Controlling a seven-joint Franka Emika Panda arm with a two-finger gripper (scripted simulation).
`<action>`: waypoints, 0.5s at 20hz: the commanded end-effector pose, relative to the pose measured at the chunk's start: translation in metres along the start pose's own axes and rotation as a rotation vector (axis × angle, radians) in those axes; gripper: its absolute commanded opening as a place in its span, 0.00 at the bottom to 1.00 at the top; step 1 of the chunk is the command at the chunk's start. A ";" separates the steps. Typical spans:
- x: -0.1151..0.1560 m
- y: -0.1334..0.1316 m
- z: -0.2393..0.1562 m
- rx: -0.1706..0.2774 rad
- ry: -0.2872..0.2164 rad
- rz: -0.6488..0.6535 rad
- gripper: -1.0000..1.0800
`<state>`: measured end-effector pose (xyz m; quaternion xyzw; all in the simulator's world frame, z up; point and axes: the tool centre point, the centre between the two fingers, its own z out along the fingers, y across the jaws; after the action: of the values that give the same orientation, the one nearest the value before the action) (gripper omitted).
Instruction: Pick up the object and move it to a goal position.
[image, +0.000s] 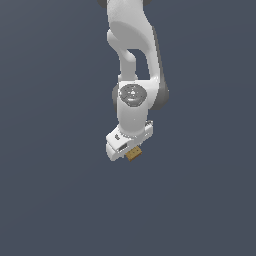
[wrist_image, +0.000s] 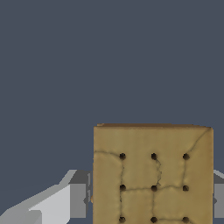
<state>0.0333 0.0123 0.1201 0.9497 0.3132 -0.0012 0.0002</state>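
The object (image: 133, 154) is a small flat tan-brown block that pokes out under the white hand of the arm in the exterior view. In the wrist view the object (wrist_image: 153, 175) fills the near part of the picture, its face marked with a grid of dark dots and crack lines. My gripper (image: 131, 153) is shut on it: a grey finger (wrist_image: 78, 200) presses one side and the other finger (wrist_image: 218, 199) shows at the opposite edge. The fingertips themselves show on either side of the block.
Around the arm (image: 132, 60) there is only a plain dark blue-grey background. No table, container or goal marker shows in either view.
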 end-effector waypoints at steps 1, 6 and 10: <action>-0.007 0.006 -0.030 -0.001 0.001 0.000 0.00; -0.020 0.017 -0.089 0.000 0.002 -0.001 0.00; -0.030 0.025 -0.133 0.000 0.003 -0.001 0.00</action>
<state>0.0264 -0.0210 0.2361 0.9496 0.3133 0.0001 0.0000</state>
